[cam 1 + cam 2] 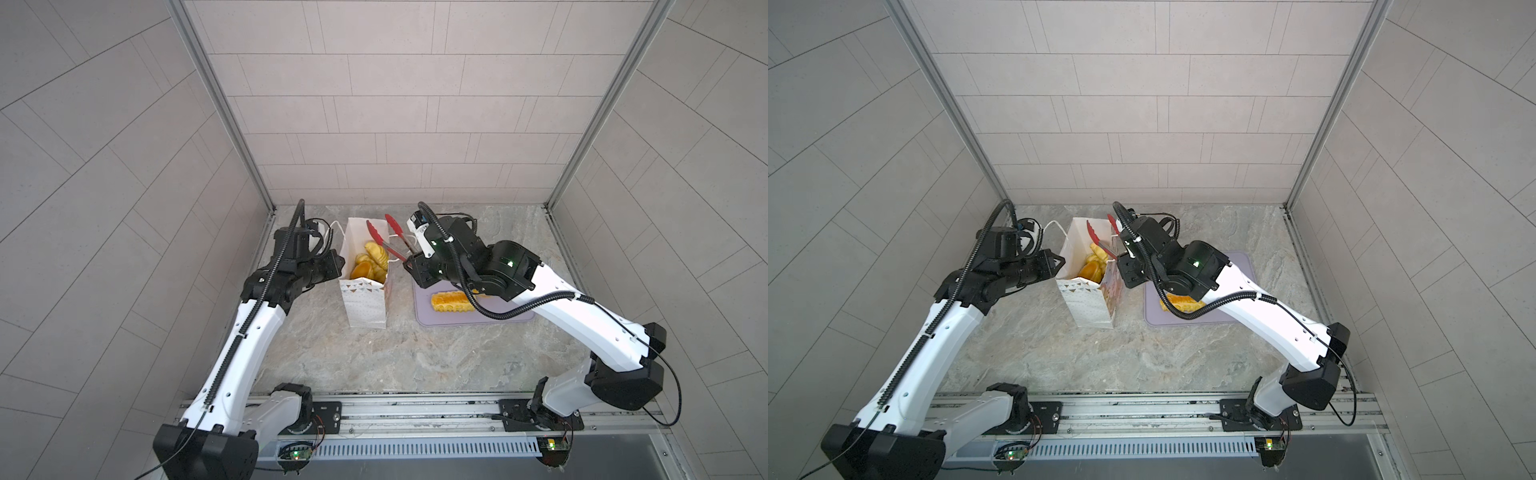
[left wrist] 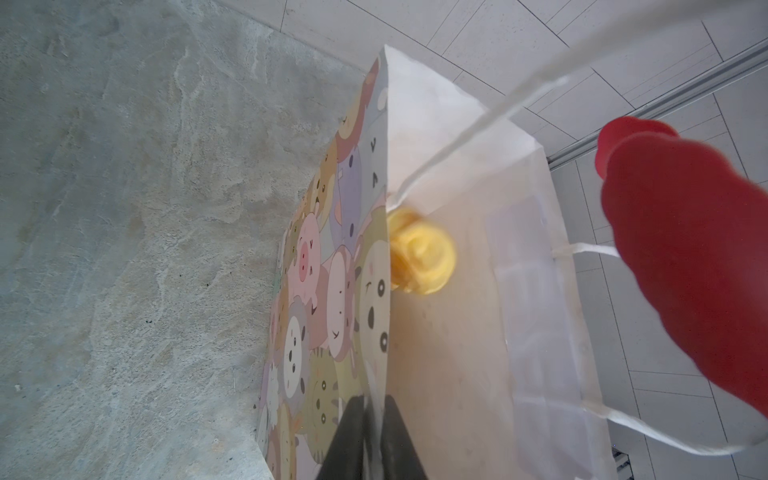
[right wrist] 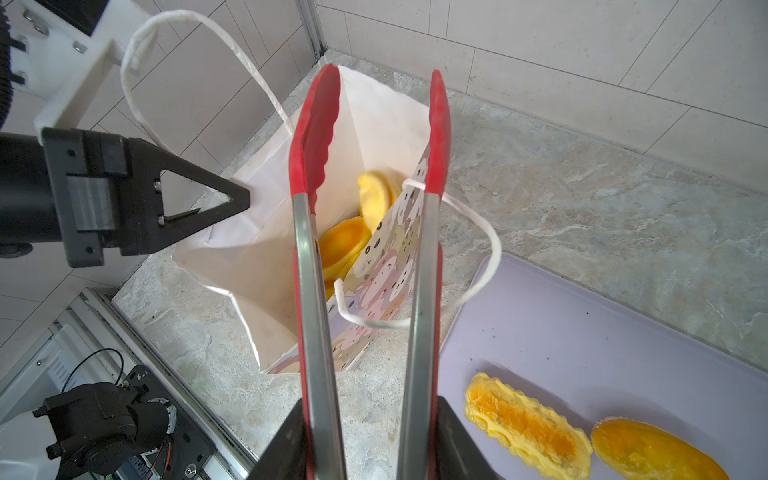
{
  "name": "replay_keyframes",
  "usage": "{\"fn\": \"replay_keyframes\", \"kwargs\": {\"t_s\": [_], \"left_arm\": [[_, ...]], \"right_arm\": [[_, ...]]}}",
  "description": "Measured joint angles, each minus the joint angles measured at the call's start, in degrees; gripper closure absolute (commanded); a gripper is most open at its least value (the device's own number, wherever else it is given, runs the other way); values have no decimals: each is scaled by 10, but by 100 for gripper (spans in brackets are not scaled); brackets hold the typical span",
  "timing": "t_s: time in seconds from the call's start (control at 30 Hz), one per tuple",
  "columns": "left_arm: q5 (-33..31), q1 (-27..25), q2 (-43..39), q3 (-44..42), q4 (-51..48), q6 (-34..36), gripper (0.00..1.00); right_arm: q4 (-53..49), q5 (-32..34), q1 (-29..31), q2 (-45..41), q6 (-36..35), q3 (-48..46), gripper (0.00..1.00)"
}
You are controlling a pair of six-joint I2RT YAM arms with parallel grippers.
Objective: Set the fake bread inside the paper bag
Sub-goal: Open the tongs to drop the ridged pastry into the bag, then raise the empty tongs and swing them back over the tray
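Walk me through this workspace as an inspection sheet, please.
Surface: marbled tabletop.
Job's things: paper bag upright, open, several fake bread pieces inside; a ridged loaf and another loaf on the lilac tray.
Clutter: nothing seen.
Grippers: left gripper pinches the bag's rim; right gripper holds tongs, tips open and empty above the bag mouth.
Cables: black cable loops over the tray.
Surroundings: grey tiled walls, metal rail in front.

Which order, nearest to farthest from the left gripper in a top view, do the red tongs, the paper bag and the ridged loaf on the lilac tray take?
1. paper bag: touching, since the left gripper pinches its left rim.
2. red tongs: over the bag's mouth, toward its right side.
3. ridged loaf: on the lilac tray, right of the bag.
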Motion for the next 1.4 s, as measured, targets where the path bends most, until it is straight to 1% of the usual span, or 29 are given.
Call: {"fn": "replay_keyframes", "kwargs": {"t_s": [0.2, 0.5, 0.7, 0.87, 1.0, 1.23, 1.4], "left_arm": [[0, 0, 0, 0, -2, 0, 86], [0, 0, 0, 0, -2, 0, 86], [0, 0, 0, 0, -2, 0, 86], [0, 0, -1, 0, -3, 0, 86], [0, 0, -1, 0, -4, 0, 86], [0, 0, -1, 0, -4, 0, 86], [0, 0, -1, 0, -4, 0, 86]], "right_arm": [[0, 12, 0, -7, 0, 0, 56], [-1, 50, 1, -34, -7, 7, 57], [-3, 64, -23, -57, -7, 6, 57], [-1, 57, -83, -104, 1, -27, 57], [0, 35, -155, -151, 14, -80, 57], [15, -46, -303, -216, 46, -203, 57], [36, -106, -393, -245, 66, -295, 56]]}}
